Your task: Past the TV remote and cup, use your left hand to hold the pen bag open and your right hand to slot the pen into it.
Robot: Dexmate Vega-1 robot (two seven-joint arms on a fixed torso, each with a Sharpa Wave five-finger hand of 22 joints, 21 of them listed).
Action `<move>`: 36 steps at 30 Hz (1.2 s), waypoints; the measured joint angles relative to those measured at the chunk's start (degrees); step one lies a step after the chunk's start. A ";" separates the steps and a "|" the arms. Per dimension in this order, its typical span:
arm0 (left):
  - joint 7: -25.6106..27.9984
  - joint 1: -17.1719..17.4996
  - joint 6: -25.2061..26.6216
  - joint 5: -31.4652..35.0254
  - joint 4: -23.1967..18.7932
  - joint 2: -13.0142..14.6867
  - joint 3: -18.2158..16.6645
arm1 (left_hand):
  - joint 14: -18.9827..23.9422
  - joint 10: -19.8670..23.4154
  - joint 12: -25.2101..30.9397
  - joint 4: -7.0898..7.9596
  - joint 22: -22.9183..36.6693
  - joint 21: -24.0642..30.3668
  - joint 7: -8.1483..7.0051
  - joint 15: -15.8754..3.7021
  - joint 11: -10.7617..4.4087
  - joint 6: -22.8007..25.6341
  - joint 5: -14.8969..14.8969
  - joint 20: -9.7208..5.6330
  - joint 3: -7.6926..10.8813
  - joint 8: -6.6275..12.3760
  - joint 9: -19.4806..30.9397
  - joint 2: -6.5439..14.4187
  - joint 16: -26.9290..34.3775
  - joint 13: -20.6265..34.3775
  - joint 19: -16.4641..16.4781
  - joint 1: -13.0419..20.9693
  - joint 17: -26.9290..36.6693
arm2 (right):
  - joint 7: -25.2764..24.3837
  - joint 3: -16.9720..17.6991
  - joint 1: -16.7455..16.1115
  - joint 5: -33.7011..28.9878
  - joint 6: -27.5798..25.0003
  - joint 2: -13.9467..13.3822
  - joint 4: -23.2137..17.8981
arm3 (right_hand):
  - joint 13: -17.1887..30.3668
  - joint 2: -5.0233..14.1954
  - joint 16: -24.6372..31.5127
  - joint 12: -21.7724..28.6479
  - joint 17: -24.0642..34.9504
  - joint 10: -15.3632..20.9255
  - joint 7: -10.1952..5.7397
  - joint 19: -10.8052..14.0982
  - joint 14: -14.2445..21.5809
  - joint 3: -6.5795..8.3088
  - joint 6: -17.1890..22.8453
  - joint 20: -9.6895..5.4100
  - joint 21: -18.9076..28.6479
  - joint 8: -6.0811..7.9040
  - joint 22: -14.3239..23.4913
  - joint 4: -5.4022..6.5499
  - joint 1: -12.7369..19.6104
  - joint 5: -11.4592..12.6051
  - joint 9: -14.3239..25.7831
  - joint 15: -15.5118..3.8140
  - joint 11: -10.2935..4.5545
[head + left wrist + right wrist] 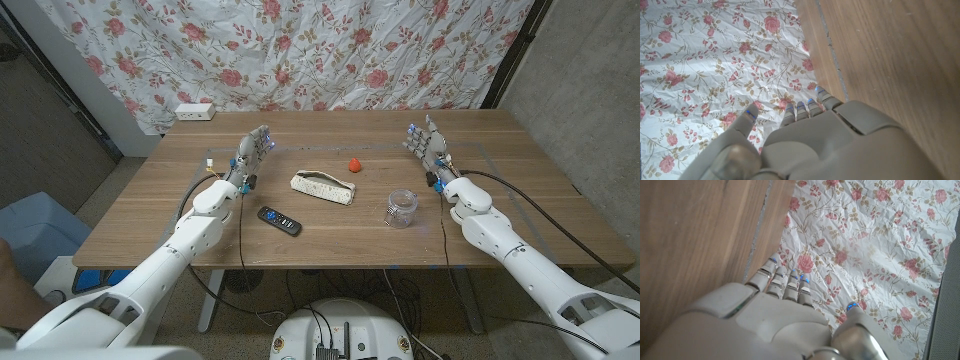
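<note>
A white pen bag point(323, 187) with a dotted pattern lies in the middle of the table. A black TV remote point(279, 220) lies in front of it to the left, and a clear plastic cup point(400, 208) stands to its right front. A small red object point(354, 164) sits just behind the bag. I cannot make out a pen. My left hand point(252, 152) is raised over the table's left part, fingers apart, holding nothing; its palm point(840, 145) faces the wrist camera. My right hand point(428, 145) is raised at the right, also empty, its palm point(770, 325) in its wrist view.
A white power strip point(194, 111) lies at the table's far left corner. A floral cloth point(300, 50) hangs behind the table. A grey wall point(590, 90) stands at the right. Cables run along both forearms.
</note>
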 measured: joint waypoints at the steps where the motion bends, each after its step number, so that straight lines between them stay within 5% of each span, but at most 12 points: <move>1: -0.09 0.00 0.02 0.03 0.00 0.00 0.00 | 0.00 0.00 0.00 -0.11 0.00 0.00 0.00 0.00 0.00 0.00 0.00 0.00 0.11 0.16 0.00 0.00 0.00 0.00 0.00 0.00 0.00 | 0.00 -0.05 0.08 0.00 0.00 0.05 0.06 | 0.00 0.00 0.00 0.00 0.00 0.00 0.00 0.00 0.00 0.00 0.00 0.00 0.00 0.00 0.00 0.00 0.00 0.00 0.00 0.00 0.00; 14: -0.40 -2.13 1.08 1.03 2.11 0.24 0.53 | 0.63 1.24 0.00 -2.41 -0.01 0.00 -1.52 -0.63 -0.94 2.03 0.00 0.02 0.40 0.58 -0.01 0.43 0.00 -0.01 0.40 0.93 -0.01 | -3.05 -1.07 0.45 -3.38 0.25 0.25 -0.90 | -0.16 0.52 0.00 0.00 -0.56 -0.01 -0.43 -0.01 0.20 0.39 0.42 0.00 0.00 0.26 -0.01 -0.40 0.54 0.41 -0.01 -0.21 0.00; 22: 0.93 -1.42 2.39 2.07 -0.78 1.70 0.66 | 1.65 3.40 0.39 -6.25 -0.01 0.00 -2.87 -1.65 -2.34 5.82 -0.50 -0.63 0.60 1.01 -0.01 1.11 0.00 -0.01 1.65 2.56 -0.01 | -5.43 -1.10 -0.66 -5.14 0.29 -0.47 -3.13 | -0.16 0.14 0.00 0.00 -0.96 -0.01 -0.21 -0.44 0.20 0.71 0.81 -0.43 0.00 0.26 -0.01 -0.71 0.92 0.45 -0.01 -0.21 0.00; 36: 3.12 -0.10 5.08 5.31 -6.55 5.10 1.29 | 3.83 7.44 0.39 -15.16 -0.17 0.00 -6.36 -1.51 -5.29 13.40 -0.93 -1.15 2.09 1.68 -0.02 1.78 0.00 -0.02 3.61 8.14 -0.02 | -8.29 -0.52 -3.26 -7.17 -0.63 -2.46 -7.69 | -0.15 -0.16 -0.29 0.00 -1.49 -0.01 -0.31 -0.64 0.51 1.39 1.32 -0.63 0.00 0.26 -0.02 -1.47 1.82 0.45 -0.02 -0.52 0.00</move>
